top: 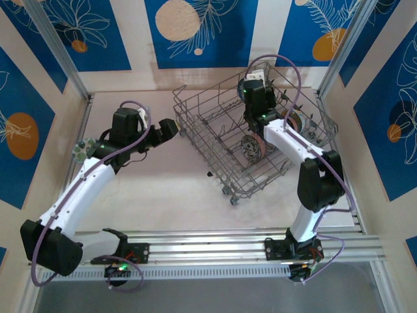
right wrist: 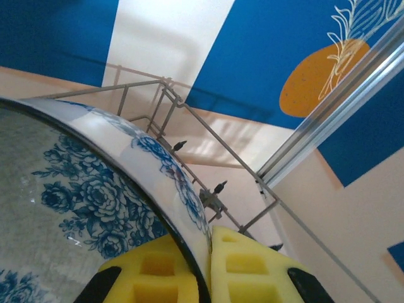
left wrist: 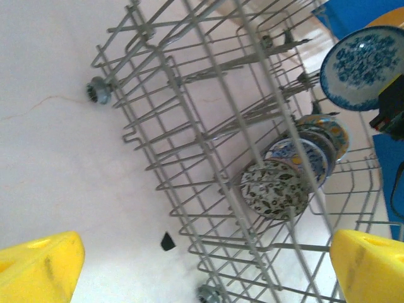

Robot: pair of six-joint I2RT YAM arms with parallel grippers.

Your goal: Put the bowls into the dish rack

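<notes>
The grey wire dish rack [top: 195, 127] stands right of the table's middle. Three bowls stand on edge between its tines, the nearest green-and-white floral [left wrist: 274, 189], then two with blue and orange patterns [left wrist: 302, 158]. My right gripper [right wrist: 209, 235] is shut on the rim of a blue-and-white floral bowl [right wrist: 76, 202], which hangs above the rack's far side [left wrist: 360, 66]. My left gripper [left wrist: 205, 265] is open with nothing between its yellow fingers [left wrist: 38, 265], just left of the rack [top: 166, 129]. Another green-and-white bowl [top: 81, 151] lies at the table's left edge beside the left arm.
A small black chip [left wrist: 166, 240] lies on the pale table close to the rack's near-left side. The rack has small wheels [left wrist: 98, 92] at its corners. Metal frame posts [top: 58, 52] and patterned walls close in the table on three sides.
</notes>
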